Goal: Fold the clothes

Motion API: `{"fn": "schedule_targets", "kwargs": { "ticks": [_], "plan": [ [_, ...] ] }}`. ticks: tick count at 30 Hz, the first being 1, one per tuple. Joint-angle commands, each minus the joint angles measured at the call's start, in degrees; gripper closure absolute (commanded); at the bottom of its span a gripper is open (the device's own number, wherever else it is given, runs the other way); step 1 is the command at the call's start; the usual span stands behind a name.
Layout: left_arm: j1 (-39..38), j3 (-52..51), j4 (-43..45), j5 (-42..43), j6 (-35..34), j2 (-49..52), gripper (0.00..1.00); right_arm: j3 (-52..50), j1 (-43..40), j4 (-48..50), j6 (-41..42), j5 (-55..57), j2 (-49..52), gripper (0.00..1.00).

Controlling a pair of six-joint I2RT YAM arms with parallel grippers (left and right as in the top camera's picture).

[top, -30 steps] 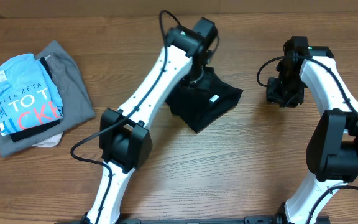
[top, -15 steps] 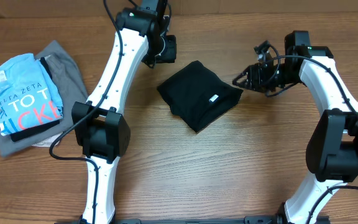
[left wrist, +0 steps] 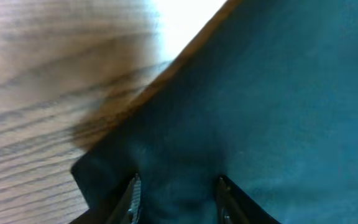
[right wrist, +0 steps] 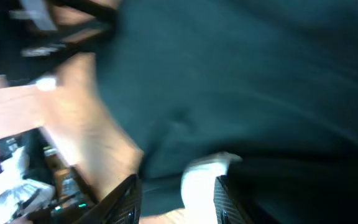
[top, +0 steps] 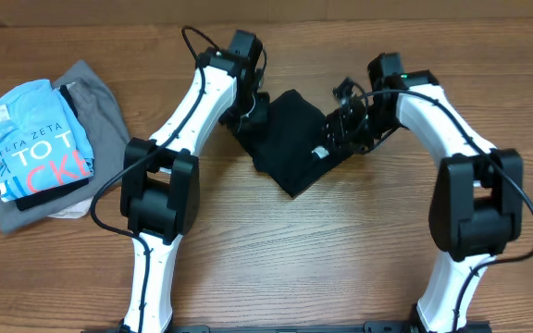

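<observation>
- Now, your black T-shirt (top: pixel 290 148) lies as a folded bundle mid-tabletop (top: pixel 359 250), toward 12 o'clock, with its white label (top: pixel 320 150) facing up.
- Your left gripper (top: pixel 242 109) sits at the shirt's 10 o'clock edge. Its fingers (left wrist: pixel 133 194) stand partly apart over the cloth, pinching nothing visible.
- Your right gripper (top: pixel 345 129) is at the 3 o'clock edge, and blur hides whether it has caught cloth.
- You seem to be on a late fold. Next, pinch both edges firmly and turn them over evenly without dragging the bundle.
</observation>
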Motion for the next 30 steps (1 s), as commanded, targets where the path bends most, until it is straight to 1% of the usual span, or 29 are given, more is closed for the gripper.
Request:
{"fn": "schedule_targets", "kwargs": {
  "ticks": [1,4,7,11,13,14,16,19,23,26,27,28,29,30],
  "plan": [
    [-0.42,-4.79,1.7,0.0,1.11,0.72,0.57,-1.33,-0.2,-0.72,4.72,13.75,1.62,0.59],
    [-0.35,-8.5,1.95,-1.01,1.11,0.72,0.57,-3.63,-0.22,-1.07,4.74,17.11,1.62,0.58],
    [-0.35,-9.86,-0.55,-1.95,1.11,0.72,0.59,-4.42,-0.22,-1.11,4.72,19.04,1.62,0.59],
    [-0.39,-10.08,-7.04,-1.75,0.85,0.72,0.68,-4.42,-0.24,-0.35,4.72,20.61,1.62,0.58],
    [-0.5,-10.05,-11.54,-1.07,-1.25,0.72,0.7,-4.42,-0.33,0.26,4.72,22.18,1.62,0.58],
    [-0.5,-10.05,-14.1,-0.5,-2.27,0.72,0.75,-4.39,-0.37,0.59,4.72,23.41,1.62,0.58],
    [-0.52,-10.05,-18.75,-0.13,-4.33,0.48,0.78,-4.33,-0.63,0.76,4.74,25.99,1.62,0.58],
    [-0.66,-10.05,-21.73,-0.09,-4.7,-1.75,0.77,-3.87,-1.49,-0.07,4.72,27.47,1.46,0.6],
    [-0.68,-9.53,-20.09,-0.9,-4.72,-8.0,0.76,-1.92,-2.71,-3.08,4.66,27.15,0.2,0.6],
    [-0.07,-8.96,-14.34,-4.92,-4.94,-12.68,0.71,-0.35,-2.91,-5.2,3.82,23.5,-2.58,0.59],
    [0.11,-8.98,-11.89,-6.08,-4.94,-13.77,0.58,-0.26,-2.91,-5.25,3.85,21.46,-3.65,0.59],
    [0.37,-8.98,-8.11,-6.91,-4.85,-14.8,0.48,-0.26,-2.91,-5.09,3.85,17.62,-4.96,0.59],
    [0.52,-8.98,-4.59,-7.15,-4.33,-15.41,0.43,-0.26,-2.91,-5.03,3.72,13.62,-5.84,0.59],
    [0.76,-8.98,-0.28,-7.1,-3.34,-15.8,0.42,-0.26,-2.84,-5.11,2.51,8.2,-6.67,0.59]
  ]
}}
